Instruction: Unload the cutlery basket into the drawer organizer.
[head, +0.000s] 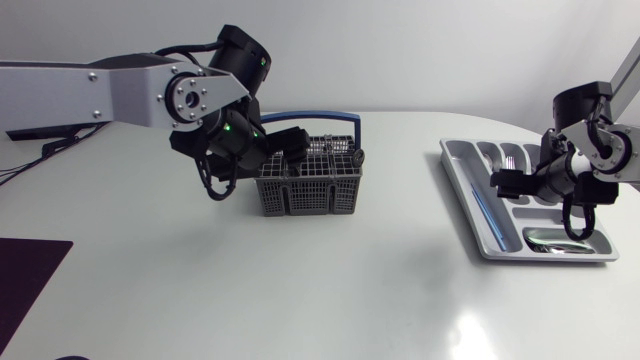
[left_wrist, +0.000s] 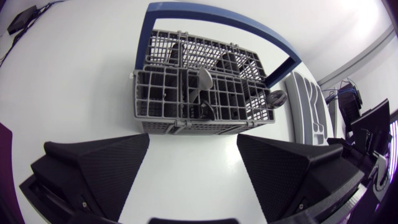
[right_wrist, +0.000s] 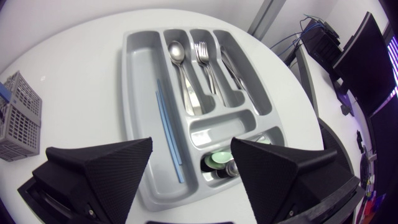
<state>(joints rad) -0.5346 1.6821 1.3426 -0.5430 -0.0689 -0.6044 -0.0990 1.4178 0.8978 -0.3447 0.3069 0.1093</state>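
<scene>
- Cutlery basket (head: 310, 183), grey mesh with a blue hoop handle (head: 300, 117), stands upright near the middle of the table (head: 300, 290) in the head view. The drawer organizer (head: 472, 215) lies well apart from it, toward the right arm's side.
- Head view places the left gripper (head: 296, 143) at the basket's left end, over its rim, where the claw blends into the dark wrist. The left wrist view settles it: both wedge fingers (left_wrist: 106, 165) are spread wide, holding nothing, with bare table between them and the basket just ahead.
- Only the left wrist view looks down into the basket. A grey spoon-shaped utensil (left_wrist: 204, 81) stands bowl-up in a middle cell, and dark handles (left_wrist: 230, 62) sit in the cells behind it. A small round-headed piece (left_wrist: 277, 98) leans out at the corner nearest the organizer.
- Over the organizer's middle in the head view hangs the right gripper (head: 512, 184). The right wrist view shows its claw wide apart and empty above the tray's near end.
- Contents of the organizer are sorted out only by the right wrist view.
  - A steel spoon (right_wrist: 177, 53), forks (right_wrist: 202, 53) and a knife (right_wrist: 230, 65) lie in three neighbouring slots.
  - Two thin blue sticks lie in the long side compartment.
  - A pale green item (right_wrist: 217, 160) and a small metal piece (right_wrist: 231, 168) lie in the cross compartment closest to the gripper. What they are cannot be told.
</scene>
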